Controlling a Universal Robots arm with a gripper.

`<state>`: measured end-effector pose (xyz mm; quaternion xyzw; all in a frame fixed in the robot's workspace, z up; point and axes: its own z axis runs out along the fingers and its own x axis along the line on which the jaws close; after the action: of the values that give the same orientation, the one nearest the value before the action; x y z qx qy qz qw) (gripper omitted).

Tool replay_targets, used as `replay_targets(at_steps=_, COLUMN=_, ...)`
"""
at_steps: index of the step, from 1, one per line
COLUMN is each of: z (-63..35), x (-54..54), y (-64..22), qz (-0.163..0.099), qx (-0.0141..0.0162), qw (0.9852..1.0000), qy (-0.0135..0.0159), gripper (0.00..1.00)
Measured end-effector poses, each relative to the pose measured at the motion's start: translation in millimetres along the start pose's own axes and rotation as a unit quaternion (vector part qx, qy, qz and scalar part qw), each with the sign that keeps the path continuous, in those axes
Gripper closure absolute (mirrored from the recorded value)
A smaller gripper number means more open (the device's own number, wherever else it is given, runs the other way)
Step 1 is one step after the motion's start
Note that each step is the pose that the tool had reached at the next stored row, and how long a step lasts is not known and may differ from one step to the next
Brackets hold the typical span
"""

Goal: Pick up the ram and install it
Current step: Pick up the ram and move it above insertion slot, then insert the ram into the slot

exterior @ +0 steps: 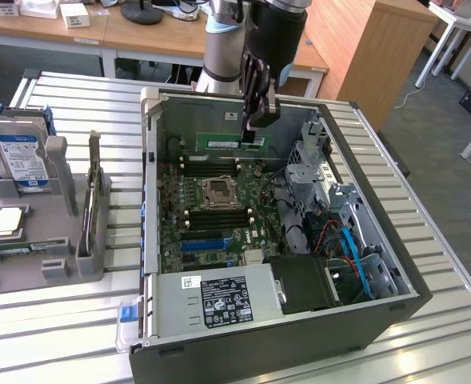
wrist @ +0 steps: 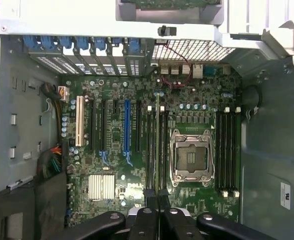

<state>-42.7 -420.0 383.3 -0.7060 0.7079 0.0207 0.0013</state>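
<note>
Ram (exterior: 219,142): green stick, held level and edge-down inside open PC case (exterior: 149,160), above mobo (exterior: 179,224); prob. to line up w/ DIMM slots (wrist: 149,150) beside CPU socket (wrist: 190,159). Claw (exterior: 255,128): pinching ram near one end. Case lies on bench (exterior: 59,320).

White DELL lettering stands on the motherboard (wrist: 132,186) beside a finned heatsink (wrist: 102,186). The power supply label (exterior: 223,302), six o'clock in the exterior view, cannot be read.

Bright, even room light; computer case (exterior: 169,120) interior shadowed; pale glare on slatted table (exterior: 431,236).
</note>
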Motion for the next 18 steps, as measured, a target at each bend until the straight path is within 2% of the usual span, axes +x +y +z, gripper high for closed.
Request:
replay_targets(at_steps=8, z=13.7, x=0.4, y=-0.4, qz=0.0, qx=0.0, qw=1.0, qy=0.0, gripper=0.88)
replay_targets(at_steps=18, z=13.9, x=0.3, y=-0.4, qz=0.0, qx=0.0, qw=1.0, qy=-0.0001, gripper=0.88)
